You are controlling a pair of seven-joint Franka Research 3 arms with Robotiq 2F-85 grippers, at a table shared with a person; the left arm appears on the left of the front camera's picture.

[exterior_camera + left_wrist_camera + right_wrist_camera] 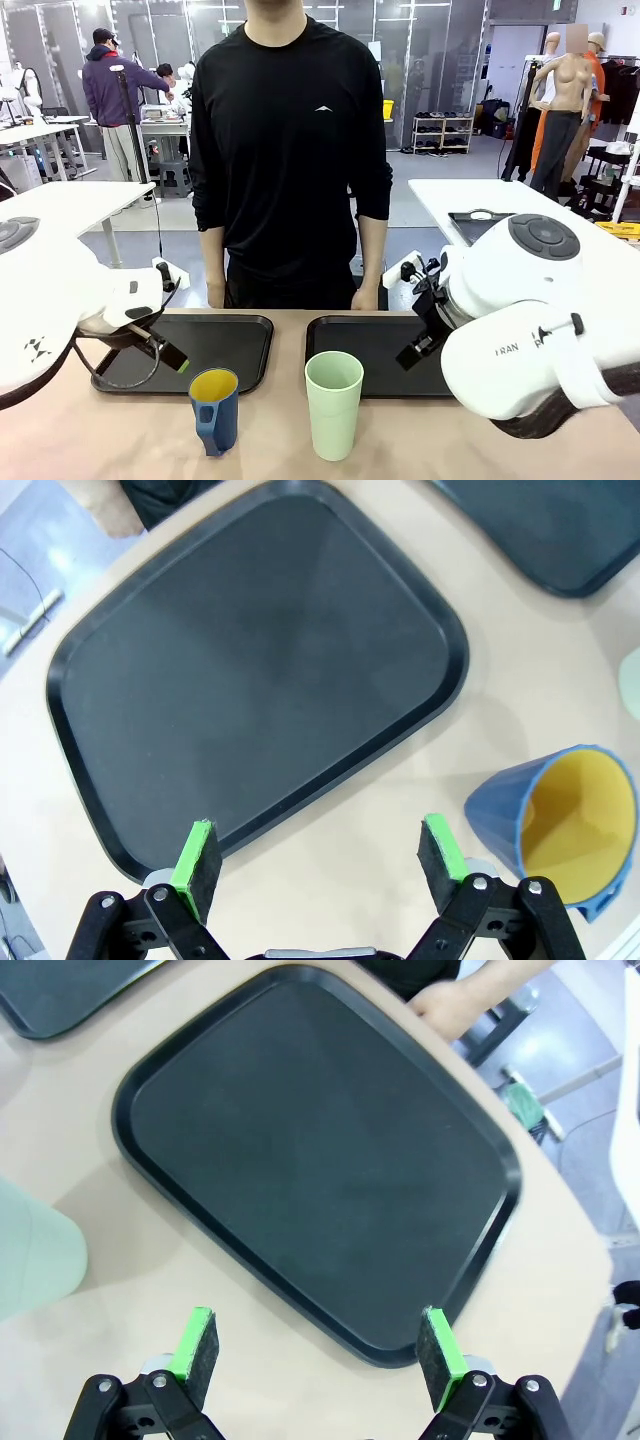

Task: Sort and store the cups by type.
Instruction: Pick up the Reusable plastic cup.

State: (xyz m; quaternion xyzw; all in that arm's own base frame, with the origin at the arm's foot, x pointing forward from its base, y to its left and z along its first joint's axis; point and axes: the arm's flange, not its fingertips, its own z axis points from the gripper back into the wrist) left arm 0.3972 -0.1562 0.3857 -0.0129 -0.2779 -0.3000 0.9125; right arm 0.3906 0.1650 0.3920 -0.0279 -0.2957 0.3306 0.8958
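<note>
The surface is a tan table point(100, 440) in an open workshop, with a person standing at the far edge. Positions are given from the mint-green tumbler point(333, 405), which stands upright at the near middle. Well to its left, the left gripper point(318, 830) hangs over the near rim of the left tray point(225, 345), its fingers spread and holding nothing. The blue mug point(214, 410) stands just left of the tumbler, apart from it. Both cups sit on bare table and neither is stored yet. Beyond the tumbler and to its right lies the right tray point(370, 340), with the right gripper point(318, 1315) over its near rim, its fingers likewise spread and bare. Judgement: one tray is meant for each cup type, and each arm is stationed to serve its own side
</note>
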